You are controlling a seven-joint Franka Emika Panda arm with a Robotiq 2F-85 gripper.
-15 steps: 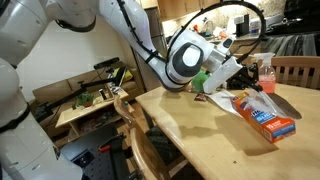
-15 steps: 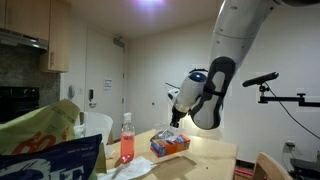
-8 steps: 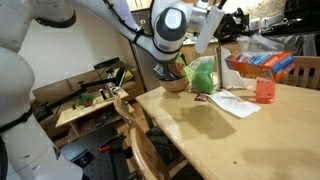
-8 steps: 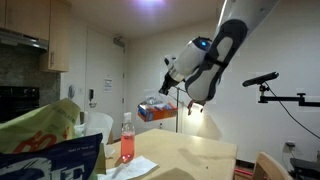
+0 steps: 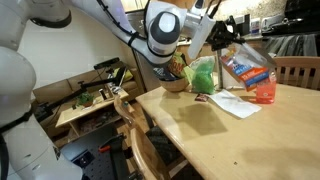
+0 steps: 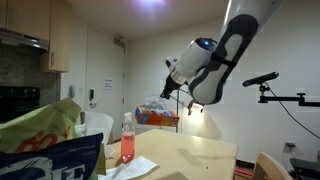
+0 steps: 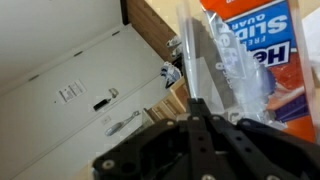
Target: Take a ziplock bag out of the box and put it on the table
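My gripper (image 5: 216, 36) is raised high above the pale wooden table (image 5: 230, 145) and is shut on a clear ziplock bag (image 7: 226, 68). The orange-red and blue box (image 5: 247, 68) hangs tilted in the air from that bag, off the table. In an exterior view the gripper (image 6: 171, 91) is over the table (image 6: 195, 160) with the box (image 6: 157, 116) dangling just below it. In the wrist view the dark fingers (image 7: 198, 112) are pressed together, and the box (image 7: 262, 30) fills the upper right behind the crinkled plastic.
A pink spray bottle (image 5: 265, 90) (image 6: 127, 140), a white sheet (image 5: 232, 103), a green bag (image 5: 203, 75) and a bowl (image 5: 177, 84) are at the table's far side. Wooden chairs (image 5: 140, 140) (image 5: 298, 70) stand at its edges. A cluttered bench (image 5: 88, 102) is beside it.
The box lay on the table a second ago with the gripper at it. It has been lifted high off the table and now swings down and tilts under the gripper.
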